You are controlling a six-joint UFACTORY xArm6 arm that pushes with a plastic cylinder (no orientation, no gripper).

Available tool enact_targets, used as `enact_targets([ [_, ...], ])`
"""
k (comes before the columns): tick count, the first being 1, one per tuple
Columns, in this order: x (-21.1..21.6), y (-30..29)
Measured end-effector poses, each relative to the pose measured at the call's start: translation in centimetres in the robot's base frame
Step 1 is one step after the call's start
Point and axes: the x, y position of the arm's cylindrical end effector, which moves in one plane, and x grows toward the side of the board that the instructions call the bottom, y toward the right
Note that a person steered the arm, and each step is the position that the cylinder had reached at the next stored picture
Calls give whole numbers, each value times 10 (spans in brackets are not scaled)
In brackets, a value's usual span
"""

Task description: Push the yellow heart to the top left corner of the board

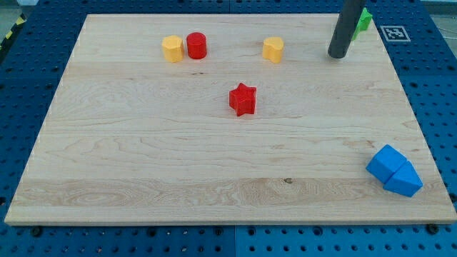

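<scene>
The yellow heart [273,49] sits near the view's top, right of the middle of the wooden board [143,157]. My tip [337,56] rests on the board to the heart's right, about a block and a half's width away and not touching it. A second yellow block [172,48], a hexagon by the look of it, lies further left, touching a red cylinder [196,46] on its right.
A red star [243,99] lies near the board's middle, below the heart. A green block [364,19] is partly hidden behind the rod at the top right. Two blue blocks [388,163] [404,180] sit together at the bottom right corner.
</scene>
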Motion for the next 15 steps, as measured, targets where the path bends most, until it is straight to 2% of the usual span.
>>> enact_targets([
  [6, 0, -131],
  [8, 0, -137],
  [11, -36, -203],
  [13, -82, -221],
  [14, -83, -254],
  [15, -101, -267],
])
